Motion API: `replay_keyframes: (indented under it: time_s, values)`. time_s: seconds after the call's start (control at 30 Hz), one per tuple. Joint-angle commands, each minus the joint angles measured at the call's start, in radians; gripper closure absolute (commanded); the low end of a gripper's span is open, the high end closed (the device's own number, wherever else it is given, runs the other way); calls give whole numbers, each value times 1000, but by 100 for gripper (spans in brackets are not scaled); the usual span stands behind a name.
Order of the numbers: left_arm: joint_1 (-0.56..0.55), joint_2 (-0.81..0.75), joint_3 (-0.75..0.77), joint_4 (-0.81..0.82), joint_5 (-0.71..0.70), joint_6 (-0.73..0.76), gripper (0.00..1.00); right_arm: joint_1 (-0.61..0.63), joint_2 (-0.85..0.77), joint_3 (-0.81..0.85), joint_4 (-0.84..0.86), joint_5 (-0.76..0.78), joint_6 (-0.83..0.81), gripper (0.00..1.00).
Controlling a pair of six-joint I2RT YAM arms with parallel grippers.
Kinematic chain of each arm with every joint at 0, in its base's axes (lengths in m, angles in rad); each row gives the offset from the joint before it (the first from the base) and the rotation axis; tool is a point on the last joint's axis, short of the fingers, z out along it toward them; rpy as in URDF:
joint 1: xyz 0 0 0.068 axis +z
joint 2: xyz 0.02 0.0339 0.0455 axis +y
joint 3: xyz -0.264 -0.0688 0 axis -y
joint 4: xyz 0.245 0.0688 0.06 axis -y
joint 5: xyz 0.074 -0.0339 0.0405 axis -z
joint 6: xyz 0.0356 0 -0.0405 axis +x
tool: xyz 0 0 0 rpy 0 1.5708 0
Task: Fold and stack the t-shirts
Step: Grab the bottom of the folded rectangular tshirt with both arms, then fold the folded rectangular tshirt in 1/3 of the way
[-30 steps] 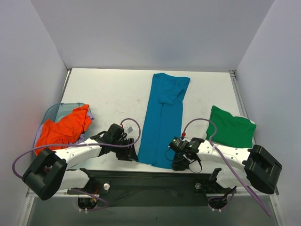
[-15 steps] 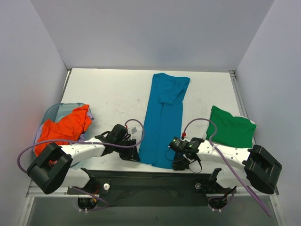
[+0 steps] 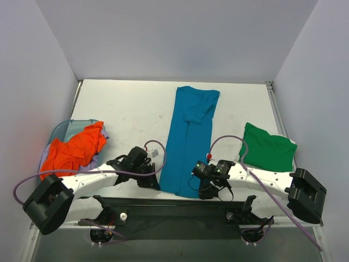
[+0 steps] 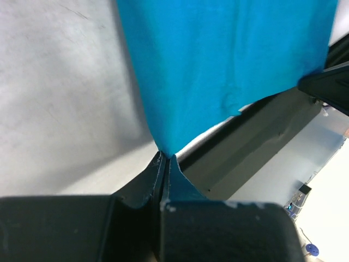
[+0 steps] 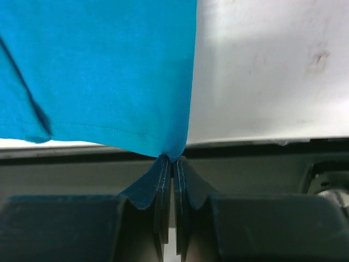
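Note:
A blue t-shirt [image 3: 190,136], folded into a long narrow strip, lies down the middle of the white table [image 3: 131,112]. My left gripper [image 3: 155,183] is shut on the near left corner of the blue t-shirt [image 4: 218,65]. My right gripper [image 3: 200,188] is shut on its near right corner, with the blue t-shirt's hem [image 5: 103,76] pinched between the jaws. A folded green t-shirt [image 3: 268,146] rests at the right. At the left, a crumpled orange t-shirt [image 3: 73,148] sits in a basket [image 3: 59,130].
The dark frame bar [image 3: 174,204] of the arm mount runs along the table's near edge just nearer me than both grippers. Grey walls close in the table on three sides. Purple cables [image 3: 229,142] loop above each wrist.
My left gripper stayed at the shirt's near left corner and shut on it. The right gripper stayed at the near right corner and closed fully on the hem.

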Motion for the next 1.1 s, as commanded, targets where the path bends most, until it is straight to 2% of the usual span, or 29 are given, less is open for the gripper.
replay_keyframes:
  time_s: [0.0, 0.27, 0.47, 0.8, 1.07]
  values:
    - [-21, -117, 1, -91, -31, -5, 100, 40, -43, 41, -130, 42, 48, 100]
    - [-44, -301, 82, -294, -72, -44, 100, 123, -109, 163, -308, 84, 91, 100]
    - [-44, -368, 133, -308, -94, -97, 100, 129, -148, 248, -362, 145, 111, 100]
    - [-36, -214, 211, -171, -109, -101, 100, 66, -116, 320, -370, 262, 91, 100]
    - [45, -62, 303, -69, -69, -48, 100, -149, -60, 387, -358, 282, -91, 100]
